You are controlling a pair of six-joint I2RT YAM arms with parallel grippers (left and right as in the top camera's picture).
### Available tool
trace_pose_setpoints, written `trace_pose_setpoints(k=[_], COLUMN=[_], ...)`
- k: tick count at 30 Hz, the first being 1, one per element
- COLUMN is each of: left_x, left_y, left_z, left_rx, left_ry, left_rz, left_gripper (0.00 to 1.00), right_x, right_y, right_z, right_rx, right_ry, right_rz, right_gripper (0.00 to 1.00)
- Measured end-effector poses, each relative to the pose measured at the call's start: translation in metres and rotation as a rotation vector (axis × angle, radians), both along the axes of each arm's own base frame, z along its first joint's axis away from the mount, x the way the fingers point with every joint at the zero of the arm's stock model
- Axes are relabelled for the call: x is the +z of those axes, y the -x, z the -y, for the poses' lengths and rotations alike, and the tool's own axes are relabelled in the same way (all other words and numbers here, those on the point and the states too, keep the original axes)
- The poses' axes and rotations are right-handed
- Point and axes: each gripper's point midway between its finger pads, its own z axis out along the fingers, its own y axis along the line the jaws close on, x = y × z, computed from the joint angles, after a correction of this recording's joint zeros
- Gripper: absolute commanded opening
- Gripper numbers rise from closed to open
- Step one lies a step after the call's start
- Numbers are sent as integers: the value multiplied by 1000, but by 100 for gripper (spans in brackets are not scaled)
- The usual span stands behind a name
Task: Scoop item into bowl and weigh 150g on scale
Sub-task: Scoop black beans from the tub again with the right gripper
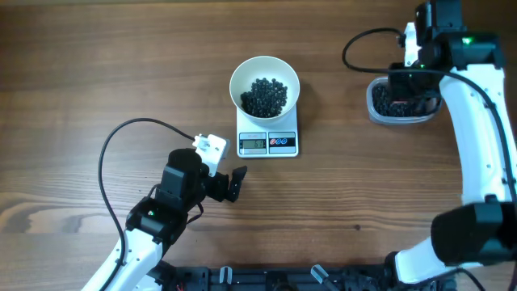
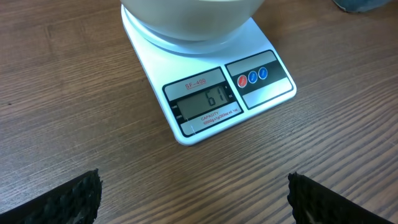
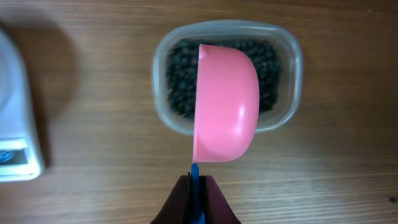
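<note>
Beads [image 1: 264, 97] are lying in two places: a small heap in the bowl [image 1: 241, 77] near the middle of the table [image 1: 81, 81], and more in the tub [image 1: 374, 109] at the far right.

Nearest of all, the left gripper [image 1: 226, 166] is hanging close above the bare table, just near and left of the scale [image 1: 267, 143]. Its jaws are standing wide apart and are holding nothing. It is pointing at the front of the scale.

Next, the scale is sitting flat on the table. Its screen [image 2: 205, 98] is showing 61. Three little round buttons [image 2: 253, 78] are sitting just right of the screen.

The bowl is standing upright on the far part of the scale and is covering most of its top. The beads are covering only the bottom of the bowl.

Farthest away, on the right, the right gripper [image 3: 197, 186] is squeezing tight on the thin blue handle [image 3: 195, 171] of the pink scoop [image 3: 227, 102]. The scoop is hanging right over the tub. Its round back is facing the wrist camera, so its inside is hiding and I cannot tell if beads are in it. The tub is standing on the table, well apart from the scale, and dark beads are filling its bottom.
</note>
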Motion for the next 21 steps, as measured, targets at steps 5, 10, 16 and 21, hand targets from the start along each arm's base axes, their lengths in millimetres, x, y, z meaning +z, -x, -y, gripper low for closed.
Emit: trace_pose_setpoints(k=[5, 10, 16, 21], left_x=[0, 0, 0, 0], left_y=[0, 0, 0, 0], left_z=[0, 0, 0, 0], left_rx=[0, 0, 0, 0], left_ry=[0, 0, 0, 0], left_rz=[0, 0, 0, 0], left_gripper=[100, 100, 100, 100], right_x=[-26, -48, -63, -72], right_y=[-10, -13, -13, -14], right_z=[32, 52, 55, 55], right_rx=[-45, -58, -55, -52], right_ry=[137, 260, 274, 274], right_rz=[-63, -142, -183, -208], right_gripper=[4, 4, 5, 4])
